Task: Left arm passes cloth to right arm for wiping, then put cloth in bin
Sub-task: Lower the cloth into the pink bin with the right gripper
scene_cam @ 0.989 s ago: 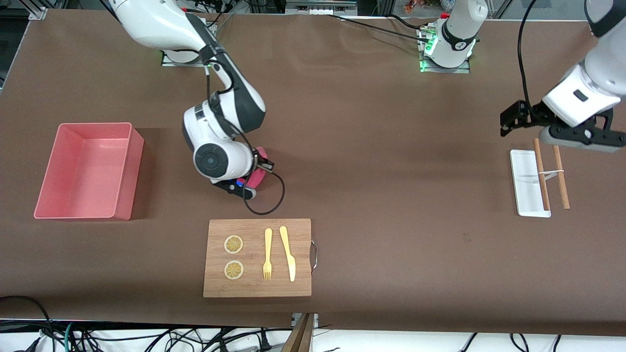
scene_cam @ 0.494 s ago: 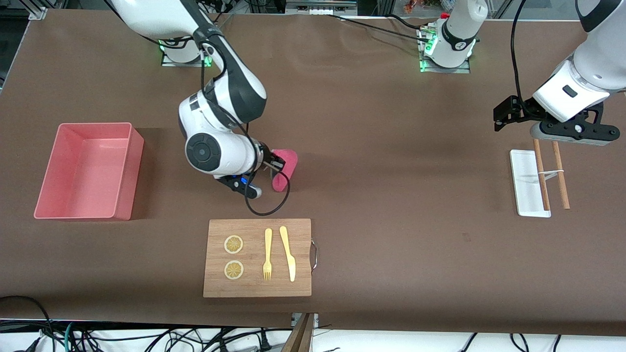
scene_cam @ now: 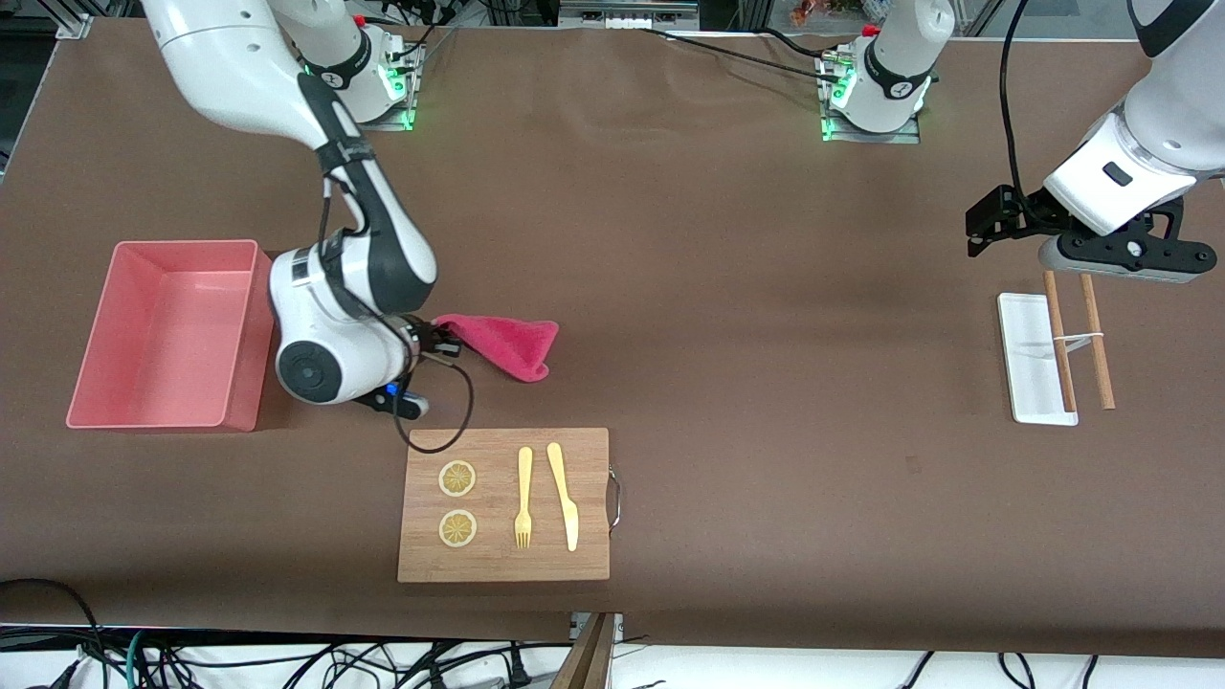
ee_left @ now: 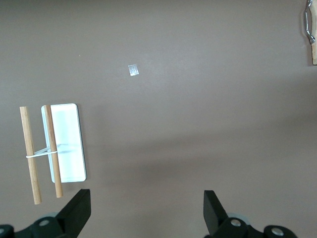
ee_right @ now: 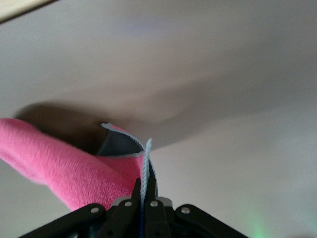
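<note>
Between the bin and the table's middle, our right gripper [scene_cam: 442,342] pinches one edge of the cloth [scene_cam: 505,345], fingers clamped tight on it. We see the pink face spread out toward the left arm's end, sagging down to the brown table [scene_cam: 727,316], while the right wrist view shows a grey underside [ee_right: 119,145] folded up just past our fingertips [ee_right: 130,198]. Whether the cloth's low end touches the table we cannot tell. It hangs just farther from the front camera than the board [scene_cam: 504,504], which carries two lemon slices [scene_cam: 457,478], a fork [scene_cam: 523,497] and a knife [scene_cam: 564,495]. Our right wrist sits beside the pink bin [scene_cam: 167,334], which stands open at the right arm's end, its near wall partly covered by the wrist. At the left arm's end our left gripper [scene_cam: 1110,258] waits in the air with its jaws spread wide and nothing between them, over bare table beside a white tray [scene_cam: 1029,364]. Two wooden sticks [scene_cam: 1077,337] joined by a white band lie partly on that tray, one on it and one just beside it.
</note>
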Motion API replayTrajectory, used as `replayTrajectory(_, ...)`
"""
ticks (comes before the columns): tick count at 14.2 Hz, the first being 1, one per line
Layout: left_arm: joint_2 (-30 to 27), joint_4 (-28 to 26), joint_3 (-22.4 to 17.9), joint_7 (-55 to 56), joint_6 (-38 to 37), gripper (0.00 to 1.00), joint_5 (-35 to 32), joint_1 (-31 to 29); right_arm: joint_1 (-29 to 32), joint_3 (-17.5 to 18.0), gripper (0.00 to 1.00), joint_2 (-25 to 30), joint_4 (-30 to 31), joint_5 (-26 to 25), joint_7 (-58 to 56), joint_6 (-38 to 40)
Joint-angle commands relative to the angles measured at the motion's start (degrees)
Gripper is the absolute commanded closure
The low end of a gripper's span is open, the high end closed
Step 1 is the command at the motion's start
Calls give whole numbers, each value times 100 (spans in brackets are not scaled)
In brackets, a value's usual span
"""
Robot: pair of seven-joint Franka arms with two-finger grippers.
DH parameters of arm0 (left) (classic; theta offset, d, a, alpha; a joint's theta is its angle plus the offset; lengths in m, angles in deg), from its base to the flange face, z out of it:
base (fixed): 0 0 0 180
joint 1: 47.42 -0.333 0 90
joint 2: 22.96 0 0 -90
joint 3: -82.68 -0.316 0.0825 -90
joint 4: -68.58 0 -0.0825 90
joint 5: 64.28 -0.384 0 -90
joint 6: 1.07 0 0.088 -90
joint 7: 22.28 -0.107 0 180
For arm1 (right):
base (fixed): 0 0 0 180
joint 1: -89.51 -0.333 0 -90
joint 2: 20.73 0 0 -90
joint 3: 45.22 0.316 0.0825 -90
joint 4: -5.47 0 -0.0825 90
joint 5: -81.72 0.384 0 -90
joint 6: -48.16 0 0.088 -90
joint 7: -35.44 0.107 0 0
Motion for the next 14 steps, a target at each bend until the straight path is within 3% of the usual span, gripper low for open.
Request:
replayTrajectory(1,2,90,-13,111,-134,0,-63,60,187,-187,100,162,124,-315,-747,361)
replayTrajectory(6,2,90,-22,84,-223,0,-45,33,205,-1425,100,241,97,-360,-2689,1038)
replayTrajectory(9,2,90,-13,102,-223,0,-45,42,196,-1620,100,468,-69,-525,-2868,1407)
replayTrajectory(12,2,90,-13,111,-223,0,-45,42,222,-1708,100,636,-753,-711,-2903,2187)
replayTrajectory(14,2,90,-13,120,-231,0,-45,42,222,-1980,100,750,-1315,-702,-3008,2882)
